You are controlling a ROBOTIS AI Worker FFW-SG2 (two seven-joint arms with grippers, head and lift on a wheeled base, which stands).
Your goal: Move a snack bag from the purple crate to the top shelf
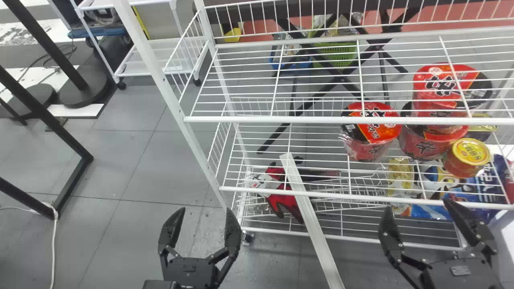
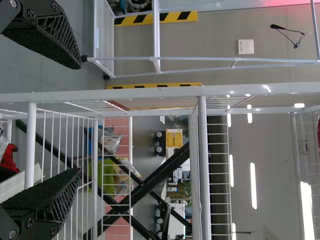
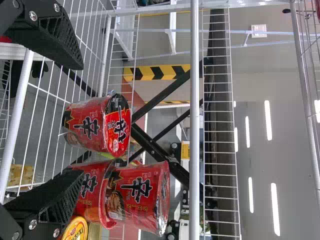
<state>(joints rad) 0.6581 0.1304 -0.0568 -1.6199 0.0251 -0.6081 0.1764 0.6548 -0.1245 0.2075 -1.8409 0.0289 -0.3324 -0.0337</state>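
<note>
Hanging out in front of the rack with the left gripper (image 1: 204, 212) near the left corner post (image 1: 196, 148) and the right gripper (image 1: 419, 206) before the side with the noodle cups (image 1: 371, 132). Got fingers spread wide on both, with nothing pinched between. Makes sense imo, leaving room for a puffy bag without crushing it. Probably keeping back from the wires to avoid snagging, too.

As for the snack bag, best guess would be in the purple crate, out of view right now. Can't tell for sure which to grab. Probably kept in a crate because of being too floppy to stand, unlike those stiff cups, good for stacking on the middle shelf (image 1: 341, 194).

Looks like an early stage, tbh. Next up, move to the purple crate, grip a bag gently, then lift it out of there before going high. Watch out for catching a corner on the upper wire shelf (image 1: 341, 119) or knocking the stacked cup (image 3: 137, 195).
</note>
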